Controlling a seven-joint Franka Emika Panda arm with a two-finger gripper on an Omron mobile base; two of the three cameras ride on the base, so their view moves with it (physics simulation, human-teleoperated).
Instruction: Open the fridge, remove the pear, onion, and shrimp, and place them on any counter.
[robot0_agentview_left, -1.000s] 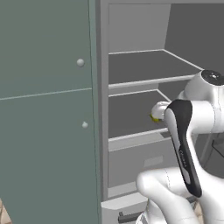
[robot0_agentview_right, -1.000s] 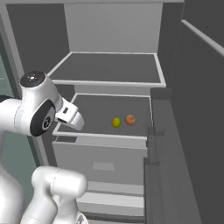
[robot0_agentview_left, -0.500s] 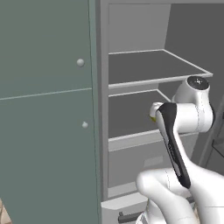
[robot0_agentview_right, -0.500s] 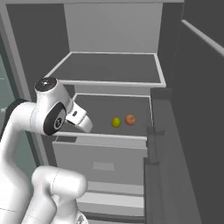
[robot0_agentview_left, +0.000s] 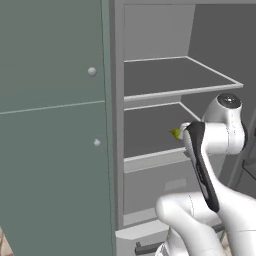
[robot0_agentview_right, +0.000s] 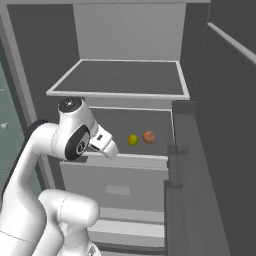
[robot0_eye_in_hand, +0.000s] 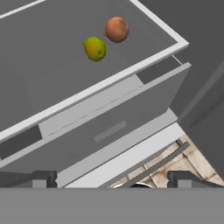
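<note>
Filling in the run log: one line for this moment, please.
fridge: open | pear, onion: on shelf, apart | gripper: open, empty

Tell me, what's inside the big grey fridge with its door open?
On the lower shelf of the tall grey fridge sit a small yellow-green pear and a round reddish-brown onion. The bottom drawer is closed, hiding its contents.

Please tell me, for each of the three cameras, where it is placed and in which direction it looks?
Left base view: behind the arm's left, facing the open fridge; arm rises lower right.
Right base view: behind its right, facing the shelves; arm lower left, pear beside onion.
Hand view: on the hand, looking down at pear, onion, drawer; open gripper.
Shared: pear.
</note>
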